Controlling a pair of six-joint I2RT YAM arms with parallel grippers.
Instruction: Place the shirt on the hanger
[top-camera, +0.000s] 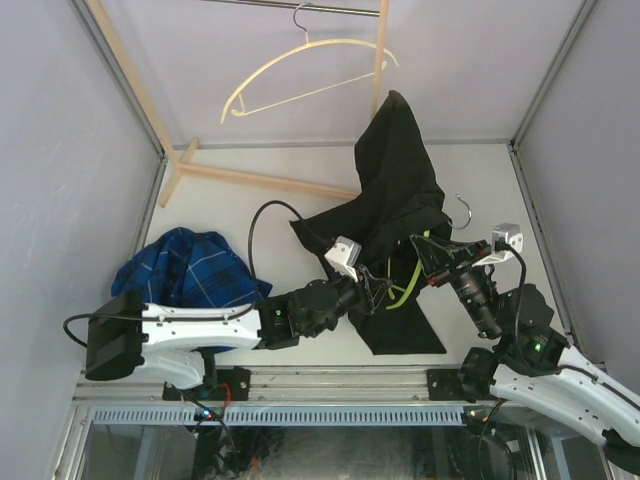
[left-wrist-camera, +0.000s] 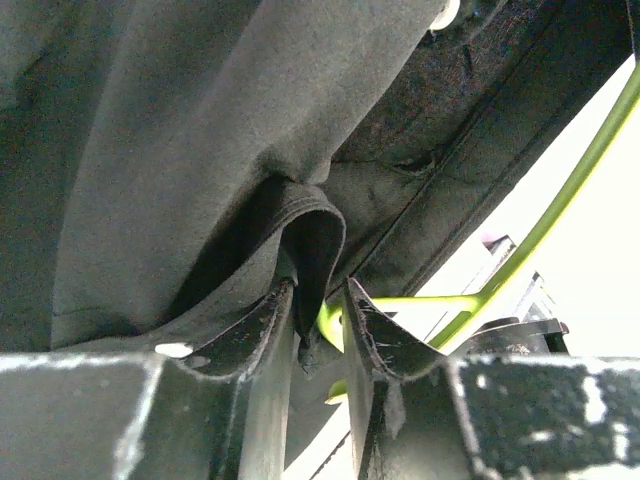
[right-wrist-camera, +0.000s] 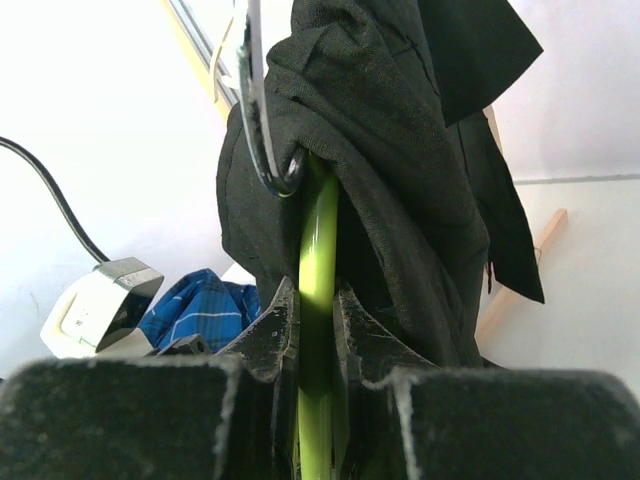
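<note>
Grey walls (top-camera: 60, 150) box in a white table (top-camera: 250, 215), with a wooden rack (top-camera: 260, 180) and a cream hanger (top-camera: 300, 65) at the top of the overhead view and a blue plaid shirt (top-camera: 190, 270) heaped at lower left.

At centre, the shirt (top-camera: 395, 170) is bunched in a dark mass. It rises to a peak against the rack's upright and trails down to the lower centre of the frame. It lies between my two grippers, with the left gripper (top-camera: 372, 290) reaching in from the lower left and the right gripper (top-camera: 425, 262) from the right. The hanger (top-camera: 405, 290) shows only as slivers of green inside the cloth, and its hook (top-camera: 465, 212) pokes out to the right of the shirt.

Seen from my right wrist, the hanger's green bar runs straight up the middle of the frame from my fingers (right-wrist-camera: 268, 330) to the hook. Those fingers are clamped hard on the bar, and most of the shirt hangs on its right side.

Seen from my left wrist, a folded hem of the shirt drops from above into the narrow gap between my fingers (left-wrist-camera: 265, 325). A green arm of the hanger slants away from just right of them to the upper right of the frame. My left hand is therefore nearer the cloth, and I judge its job is to draw that fold along the slanting arm. The pads stand a little apart, and I cannot tell whether they bite the hem.
</note>
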